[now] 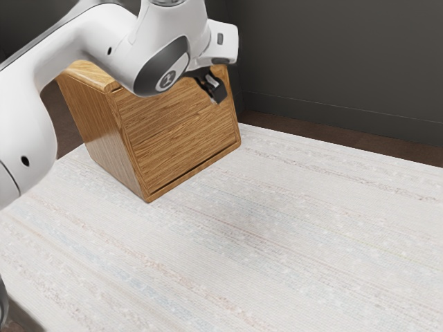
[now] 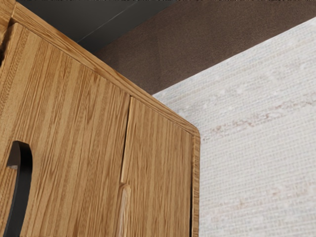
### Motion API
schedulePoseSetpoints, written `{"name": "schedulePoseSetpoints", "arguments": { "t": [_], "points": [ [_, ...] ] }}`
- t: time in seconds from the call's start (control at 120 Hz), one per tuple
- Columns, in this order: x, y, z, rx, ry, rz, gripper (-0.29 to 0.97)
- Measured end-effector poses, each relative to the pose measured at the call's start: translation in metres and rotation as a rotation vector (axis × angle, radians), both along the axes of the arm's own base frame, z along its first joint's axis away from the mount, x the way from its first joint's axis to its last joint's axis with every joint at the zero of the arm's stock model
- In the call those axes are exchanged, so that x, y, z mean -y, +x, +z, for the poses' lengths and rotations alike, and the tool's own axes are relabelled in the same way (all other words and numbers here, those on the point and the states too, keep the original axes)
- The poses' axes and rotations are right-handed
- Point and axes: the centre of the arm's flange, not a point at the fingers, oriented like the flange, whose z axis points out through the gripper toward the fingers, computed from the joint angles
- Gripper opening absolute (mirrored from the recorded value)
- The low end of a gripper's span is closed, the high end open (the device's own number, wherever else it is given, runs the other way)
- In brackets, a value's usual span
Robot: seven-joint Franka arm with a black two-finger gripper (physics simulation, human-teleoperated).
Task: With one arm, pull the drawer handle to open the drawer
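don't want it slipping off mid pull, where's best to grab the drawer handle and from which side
Probably the black handle along its straight run, clear of the curved end, coming square at the wooden drawer front. It looks like a slim bar arching off the wood, so closing across its narrow width should hold for a straight pull outward.

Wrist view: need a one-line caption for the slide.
Hand camera close on the wooden cabinet front, its curved black handle near the hand, the pale woven tabletop beside the cabinet.

The boxy oak-grained wooden cabinet (image 1: 173, 138) was honey-brown, its curved handle (image 2: 22, 187) black, the woven-textured surface (image 1: 311, 242) pale cream.
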Motion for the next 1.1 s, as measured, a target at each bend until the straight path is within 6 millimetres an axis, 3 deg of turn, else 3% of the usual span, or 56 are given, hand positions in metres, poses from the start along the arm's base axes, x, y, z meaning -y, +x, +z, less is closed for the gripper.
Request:
{"name": "schedulePoseSetpoints", "arguments": {
  "t": [0.125,0.617,0.983,1.1],
  "points": [
    [-0.019,0.0,0.003,0.023,-0.001,0.017,0.68],
    [-0.034,0.012,-0.008,0.069,-0.003,-0.007,0.68],
    [-0.067,0.016,-0.019,0.074,-0.001,0.021,0.68],
    [-0.067,0.019,-0.025,0.075,-0.004,0.015,0.68]
  ]
}}
